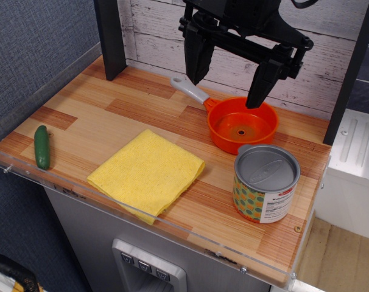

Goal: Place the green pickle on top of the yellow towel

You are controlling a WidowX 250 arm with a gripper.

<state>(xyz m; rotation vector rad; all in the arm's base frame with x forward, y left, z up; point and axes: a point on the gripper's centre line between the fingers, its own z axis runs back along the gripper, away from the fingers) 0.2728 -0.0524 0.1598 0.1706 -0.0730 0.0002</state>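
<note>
The green pickle (42, 146) lies on the wooden table near the front left corner. The yellow towel (147, 171) lies flat at the front middle, well to the right of the pickle. My gripper (226, 90) hangs at the back of the table above the orange pot, open and empty, its two black fingers spread wide. It is far from both the pickle and the towel.
An orange pot (241, 123) with a grey handle (189, 90) stands behind the towel. A tin can (266, 183) with a grey lid stands at the front right. A dark post (109, 36) rises at the back left. A clear rim (142, 222) edges the table front.
</note>
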